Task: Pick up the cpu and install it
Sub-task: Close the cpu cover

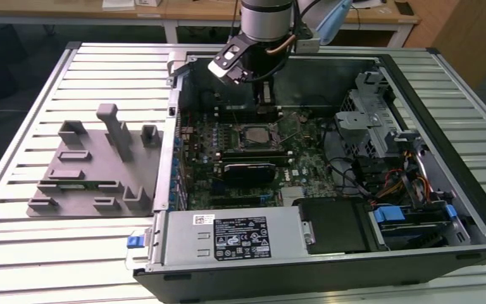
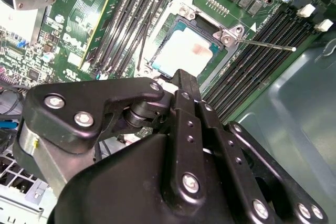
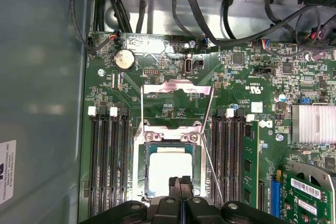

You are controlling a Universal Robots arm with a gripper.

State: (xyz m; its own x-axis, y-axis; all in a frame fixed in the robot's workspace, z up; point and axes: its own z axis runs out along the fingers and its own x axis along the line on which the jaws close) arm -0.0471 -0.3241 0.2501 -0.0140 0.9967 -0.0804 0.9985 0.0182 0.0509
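Observation:
The cpu [image 3: 168,167] is a pale square chip lying flat in the motherboard socket, seen in both wrist views [image 2: 185,52] and in the exterior view [image 1: 252,135]. The socket's metal load plate [image 3: 177,90] is swung open, and its thin lever [image 2: 268,44] stands free. My gripper [image 3: 181,183] hangs just above one edge of the chip with its black fingers pressed together and nothing between them. The same gripper [image 2: 181,74] shows over the socket's rim, and in the exterior view the gripper [image 1: 264,95] is inside the open case, behind the socket.
A grey holder tray [image 1: 91,171] lies outside the case on the exterior view's left. Inside the case are memory slots [image 3: 107,156], a power supply [image 1: 230,237], a drive cage [image 1: 369,120], loose cables [image 3: 231,19] and the case wall [image 3: 42,103].

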